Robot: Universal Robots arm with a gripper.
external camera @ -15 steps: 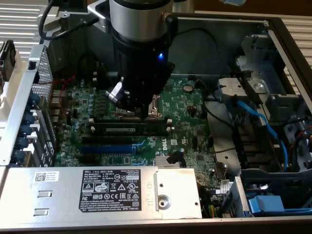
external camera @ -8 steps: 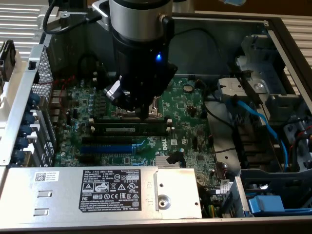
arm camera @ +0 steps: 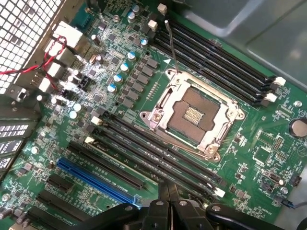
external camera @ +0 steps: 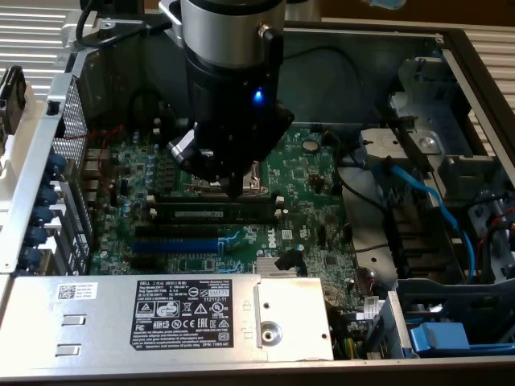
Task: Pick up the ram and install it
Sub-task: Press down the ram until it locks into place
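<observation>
With my hand (arm camera: 169,203) closed and poised above the ram (external camera: 216,214) lying in its slot beside the CPU socket (arm camera: 190,115), I'd press straight down, evenly.

Glossy green motherboard (arm camera: 120,62), shiny metal CPU socket frame (arm camera: 192,115), matt black plastic memory slots (arm camera: 158,148).

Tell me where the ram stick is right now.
In the exterior view the ram stick lies lengthwise in a black memory slot just below the CPU socket, directly under the gripper and above the blue slot.
</observation>
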